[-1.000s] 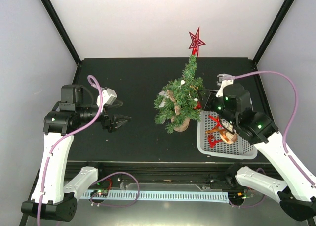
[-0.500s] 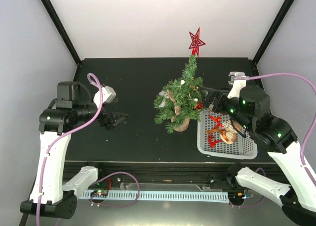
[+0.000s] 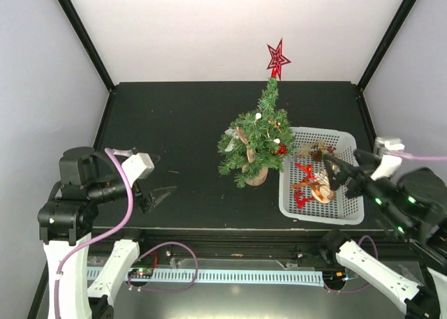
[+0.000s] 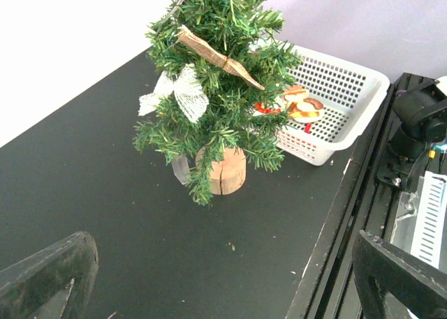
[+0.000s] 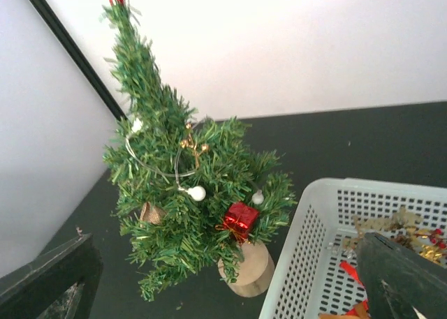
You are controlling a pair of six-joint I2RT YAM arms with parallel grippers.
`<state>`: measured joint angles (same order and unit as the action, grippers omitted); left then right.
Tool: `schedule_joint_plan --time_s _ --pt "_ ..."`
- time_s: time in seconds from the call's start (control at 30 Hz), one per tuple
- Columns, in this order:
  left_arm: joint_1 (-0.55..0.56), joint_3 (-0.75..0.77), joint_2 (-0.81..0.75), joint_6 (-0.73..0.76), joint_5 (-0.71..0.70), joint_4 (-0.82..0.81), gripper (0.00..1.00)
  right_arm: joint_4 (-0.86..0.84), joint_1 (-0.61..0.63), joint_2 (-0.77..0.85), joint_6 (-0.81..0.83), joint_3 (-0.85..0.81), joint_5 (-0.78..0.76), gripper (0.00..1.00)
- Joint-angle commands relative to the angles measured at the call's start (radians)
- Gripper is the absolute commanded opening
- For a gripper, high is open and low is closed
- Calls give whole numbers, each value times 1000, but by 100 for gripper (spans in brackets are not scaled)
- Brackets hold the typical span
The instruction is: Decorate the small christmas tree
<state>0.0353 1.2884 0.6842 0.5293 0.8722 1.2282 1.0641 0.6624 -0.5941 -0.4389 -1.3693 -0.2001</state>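
Your right gripper (image 3: 341, 167) has pulled back from the tree (image 3: 257, 141), now over the basket (image 3: 353, 216); left gripper (image 3: 162, 195) has retreated too. Fingers on both spread wide, seemingly empty.

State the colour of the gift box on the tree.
The gift box is shiny red; clearest in the right wrist view.

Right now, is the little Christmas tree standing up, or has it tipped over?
Upright. The small christmas tree stands on its round wooden base, which sits flat on the table, with the red star at its tip.
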Motion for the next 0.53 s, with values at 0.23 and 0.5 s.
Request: schedule_joint_plan --time_s 0.23,0.5 --pt "-137 -80 -83 31 278 22 99 119 6 152 86 -80 88 100" --pt "-168 -97 -117 30 338 30 99 131 6 168 100 -65 129 100"
